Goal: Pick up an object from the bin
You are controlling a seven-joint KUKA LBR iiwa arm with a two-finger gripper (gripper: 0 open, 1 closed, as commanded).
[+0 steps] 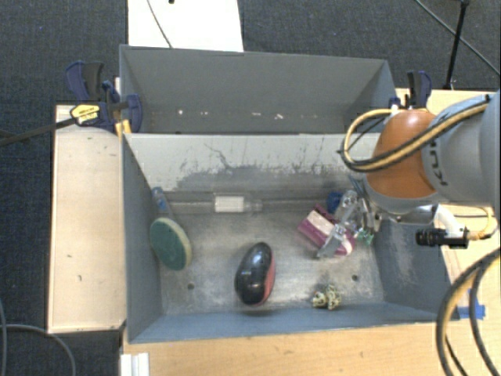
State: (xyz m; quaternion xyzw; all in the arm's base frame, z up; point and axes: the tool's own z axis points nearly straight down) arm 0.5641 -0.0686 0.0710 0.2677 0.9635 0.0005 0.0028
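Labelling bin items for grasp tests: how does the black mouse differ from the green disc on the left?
The black mouse is oval and glossy with a red side, and lies flat mid-floor. The green disc is round and matte, and sits tilted by the left wall. Both are roughly alike in size.

Robotics lab: cabled arm (462,151) over grey bin (250,88).

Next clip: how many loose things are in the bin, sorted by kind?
Black-and-red computer mouse: 1
Green round pad with a blue handle: 1
Clear tube with a white label: 1
Purple-and-white box: 1
Small yellowish lump: 1
Total: 5
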